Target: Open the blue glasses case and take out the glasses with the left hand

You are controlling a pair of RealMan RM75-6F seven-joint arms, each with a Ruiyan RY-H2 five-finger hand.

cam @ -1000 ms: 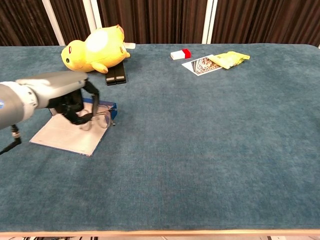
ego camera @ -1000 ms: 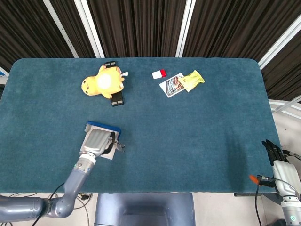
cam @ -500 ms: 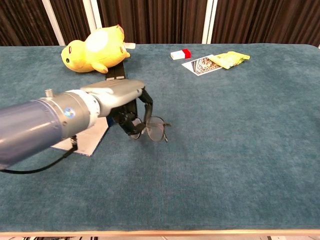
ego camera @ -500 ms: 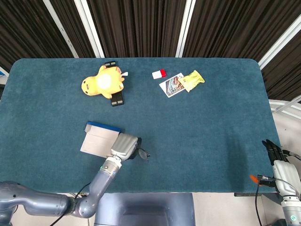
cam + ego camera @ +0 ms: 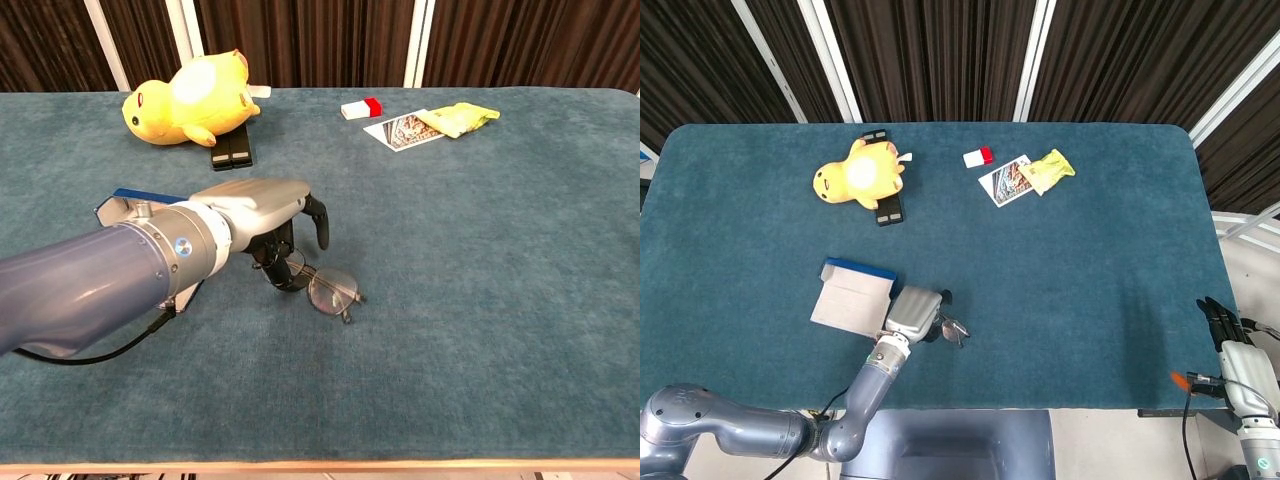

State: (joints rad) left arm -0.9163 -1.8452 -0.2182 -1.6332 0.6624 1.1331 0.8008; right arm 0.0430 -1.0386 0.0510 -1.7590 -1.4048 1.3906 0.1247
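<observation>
The blue glasses case [image 5: 851, 295] lies open at the front left of the table, its pale inside facing up and its blue edge [image 5: 138, 196] showing behind my left forearm. My left hand [image 5: 916, 312] [image 5: 262, 207] is to the right of the case, low over the cloth. Its fingers have opened and are letting go of the thin-rimmed glasses [image 5: 953, 331] [image 5: 328, 288]. The lenses sit at or just above the table surface. My right hand [image 5: 1224, 326] hangs beyond the table's right front corner with nothing in it, its fingers straight.
At the back left, a yellow plush toy [image 5: 858, 175] [image 5: 190, 98] lies beside a black flat object [image 5: 889, 209] [image 5: 232, 147]. A small red and white box [image 5: 979, 156], a picture card [image 5: 1006, 181] and a yellow packet [image 5: 1050, 168] lie at the back middle.
My left hand lifted the glasses out of the case and carried them to the right, then lowered them toward the cloth. The case now lies uncovered. The right hand has not moved.
</observation>
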